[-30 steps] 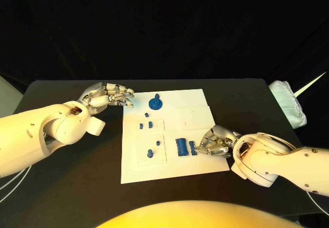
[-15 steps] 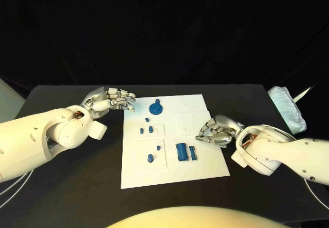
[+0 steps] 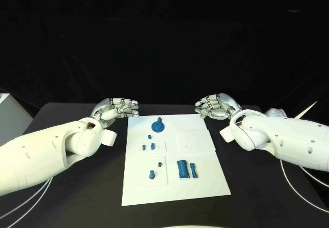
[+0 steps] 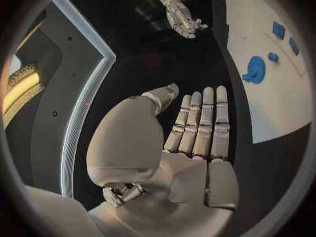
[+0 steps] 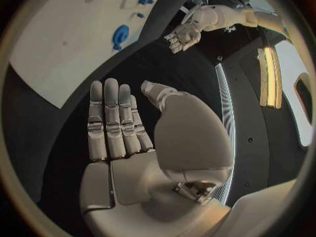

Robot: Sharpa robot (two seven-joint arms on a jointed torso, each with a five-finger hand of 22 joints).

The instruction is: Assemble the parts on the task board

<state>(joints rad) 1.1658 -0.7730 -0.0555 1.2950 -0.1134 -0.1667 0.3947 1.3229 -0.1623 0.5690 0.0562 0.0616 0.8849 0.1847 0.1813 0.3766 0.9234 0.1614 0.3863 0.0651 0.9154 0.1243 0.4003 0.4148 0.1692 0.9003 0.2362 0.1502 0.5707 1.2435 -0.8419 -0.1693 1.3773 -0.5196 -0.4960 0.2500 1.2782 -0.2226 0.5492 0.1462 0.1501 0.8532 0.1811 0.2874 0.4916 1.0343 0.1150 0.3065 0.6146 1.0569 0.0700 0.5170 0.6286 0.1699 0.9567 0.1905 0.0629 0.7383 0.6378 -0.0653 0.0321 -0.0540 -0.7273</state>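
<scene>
My right hand (image 3: 214,106) has left the small blue parts (image 3: 185,168) on the white task board (image 3: 206,190) at lower centre; both it and my left hand (image 3: 118,108) hover empty, fingers extended, above the tabletop, so I judge the work paused.

A black table (image 3: 82,199) fills the lower half of the head view, its far edge running across the middle of the frame. On it, in the centre, lies the white task board (image 3: 198,187), a long plate reaching from the middle of the frame down towards the lower edge. At the right edge of the frame, a white bundle (image 3: 279,112) sits by the table's far right corner.
</scene>
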